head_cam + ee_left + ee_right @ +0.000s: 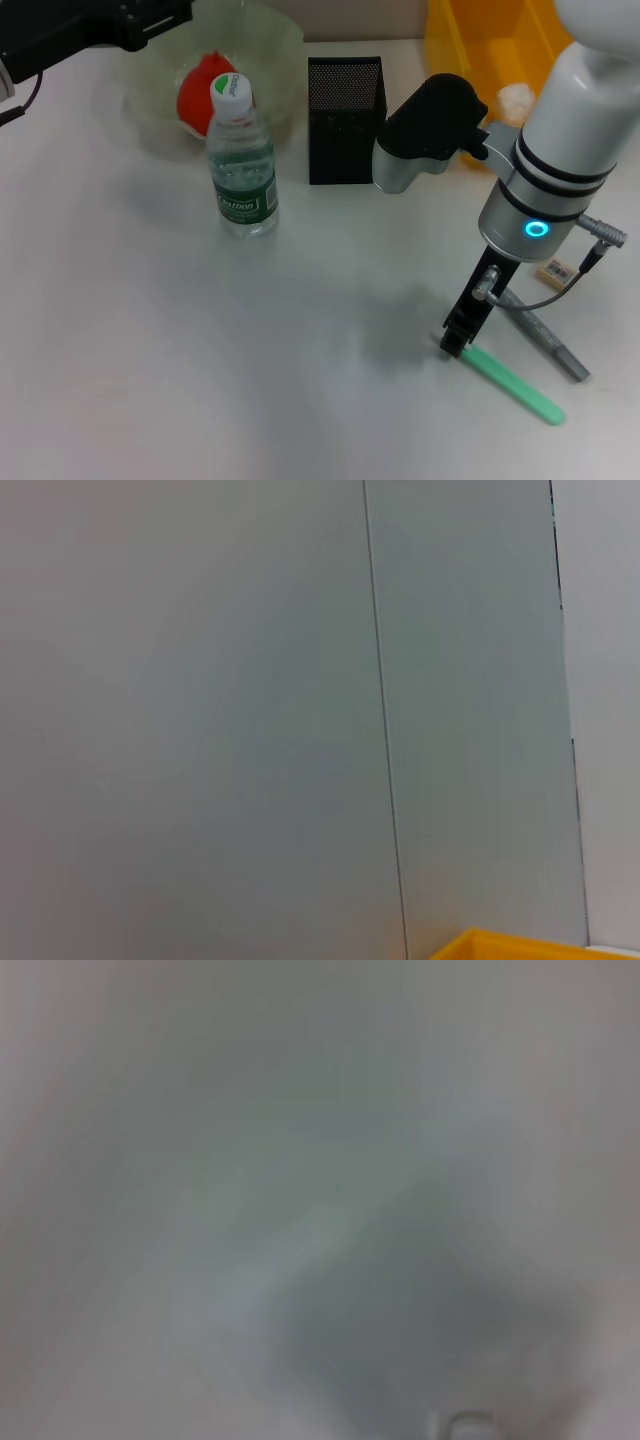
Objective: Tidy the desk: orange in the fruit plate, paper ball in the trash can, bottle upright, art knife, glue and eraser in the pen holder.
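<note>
Green glue (515, 385) lies under the right gripper (455, 340)

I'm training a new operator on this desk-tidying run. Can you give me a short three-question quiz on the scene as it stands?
1. True or false: the bottle stands upright.
2. Where is the orange? A) on the desk B) in the fruit plate C) in the trash can
3. Which long thing lies at the tip of the right gripper?

Key: 1. True. 2. B. 3. The green glue, lying flat on the desk beside a grey pen-like tool.
</note>
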Robot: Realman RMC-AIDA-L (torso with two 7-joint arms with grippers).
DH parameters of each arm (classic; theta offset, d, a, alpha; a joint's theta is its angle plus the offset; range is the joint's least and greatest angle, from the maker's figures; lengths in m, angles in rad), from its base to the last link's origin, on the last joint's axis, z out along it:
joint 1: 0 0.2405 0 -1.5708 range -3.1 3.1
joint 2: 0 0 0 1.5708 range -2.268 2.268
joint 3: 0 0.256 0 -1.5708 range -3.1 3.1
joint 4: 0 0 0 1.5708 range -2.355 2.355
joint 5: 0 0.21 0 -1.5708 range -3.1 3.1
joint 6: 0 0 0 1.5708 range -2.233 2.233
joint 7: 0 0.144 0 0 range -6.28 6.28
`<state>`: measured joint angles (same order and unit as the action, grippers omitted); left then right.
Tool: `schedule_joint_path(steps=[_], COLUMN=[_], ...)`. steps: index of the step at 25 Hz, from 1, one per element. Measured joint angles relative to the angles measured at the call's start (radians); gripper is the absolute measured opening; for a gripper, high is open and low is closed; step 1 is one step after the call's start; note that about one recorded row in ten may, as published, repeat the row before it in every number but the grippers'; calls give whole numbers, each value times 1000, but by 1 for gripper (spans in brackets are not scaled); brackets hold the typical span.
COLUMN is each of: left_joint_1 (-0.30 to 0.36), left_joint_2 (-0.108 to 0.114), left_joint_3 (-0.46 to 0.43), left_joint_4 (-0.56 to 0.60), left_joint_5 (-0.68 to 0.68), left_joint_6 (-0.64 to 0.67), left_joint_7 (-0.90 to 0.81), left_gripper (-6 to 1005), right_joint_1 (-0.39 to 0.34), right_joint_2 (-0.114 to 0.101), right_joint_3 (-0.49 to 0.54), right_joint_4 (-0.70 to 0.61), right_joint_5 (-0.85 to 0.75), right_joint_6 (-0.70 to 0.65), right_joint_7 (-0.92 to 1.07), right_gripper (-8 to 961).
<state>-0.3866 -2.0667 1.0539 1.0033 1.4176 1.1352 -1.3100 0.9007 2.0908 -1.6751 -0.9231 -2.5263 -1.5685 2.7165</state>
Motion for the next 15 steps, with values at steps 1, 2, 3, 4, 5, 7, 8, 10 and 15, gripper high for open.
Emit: schedule_joint_path(steps=[1,2,3,4,5,7,8,10,15], left_joint_1=[0,1,1,1,1,2,3,4,10], left_joint_2=[0,-1,-1,-1,-1,-1,-1,-1,-1], left_joint_3=[0,0,0,0,0,0,0,0,-2], left_joint_4=[0,0,0,0,0,0,0,0,5], left_joint_5=[0,0,0,0,0,0,0,0,-1], left_joint_6=[0,0,1,1,1,2,4,5,8], left_joint_7=[0,0,0,0,0,0,0,0,0], left_gripper=[702,702,702,702,702,702,702,702,703], right_joint_1=[2,2,3,3,3,3,2,1,-36], right_joint_2=[0,0,0,0,0,0,0,0,-6], right_joint_3=[0,0,0,0,0,0,0,0,66], right_joint_4=[4,4,6,6,6,6,6,6,-38], right_joint_5=[0,0,0,0,1,1,1,2,3], right_joint_6=[0,0,1,1,1,1,1,1,-38], right_joint_7=[-1,-1,-1,-1,-1,-2,-3,-5,-48], right_gripper=[359,348,337,326,314,292,266,213,162])
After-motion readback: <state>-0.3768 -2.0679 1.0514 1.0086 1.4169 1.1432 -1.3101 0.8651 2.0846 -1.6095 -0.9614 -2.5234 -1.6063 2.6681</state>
